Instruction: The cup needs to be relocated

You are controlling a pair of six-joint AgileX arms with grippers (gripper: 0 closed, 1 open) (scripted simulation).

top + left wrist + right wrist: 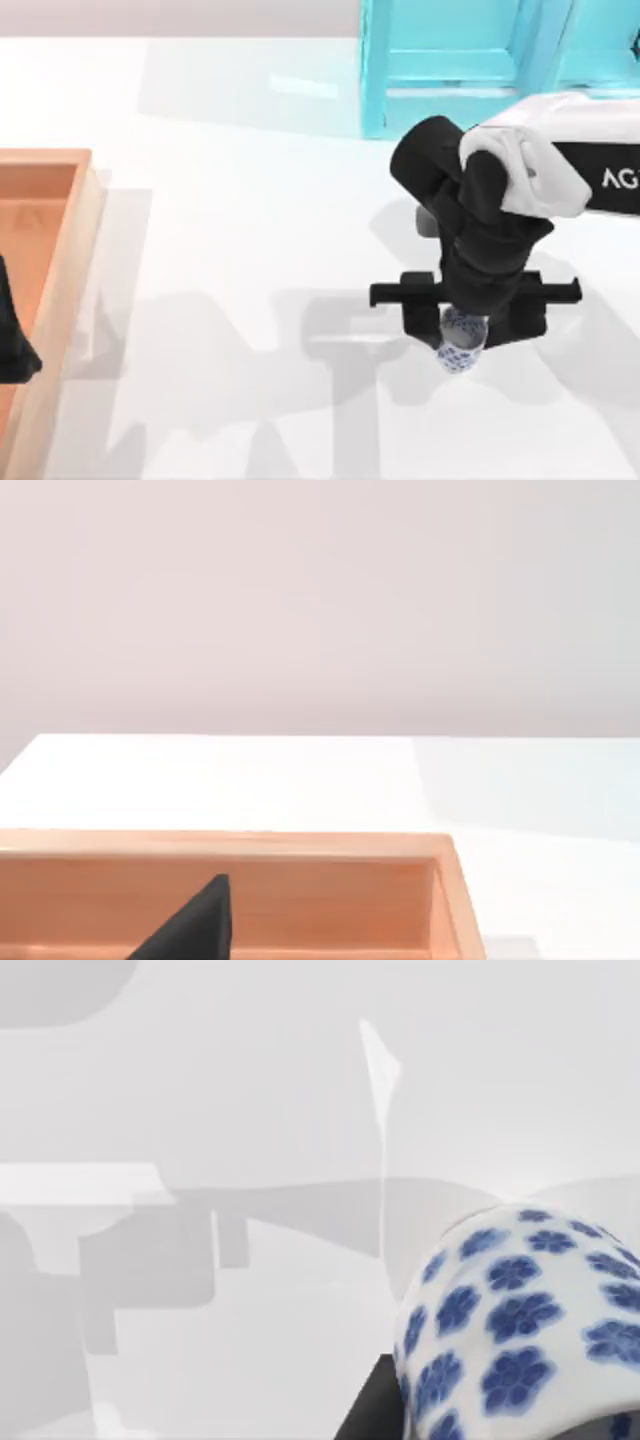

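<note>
The right arm's white casing shows the letters "AG" at the top view's right edge, the rest cut off. The right gripper (462, 335) hangs over the white surface (250, 250) right of centre, and the cup (461, 345), white with blue flowers, sits directly beneath it between the black finger blocks; the fingers are clenched on it. The right wrist view shows the cup (520, 1330) close against a dark finger (370, 1410). Wide bare surface lies between the cup and the wooden tray (75, 250) at the left edge. The left gripper (15, 340) sits parked over that tray, its fingers' state unclear. A turquoise cabinet (450, 70) stands along the far edge.
</note>
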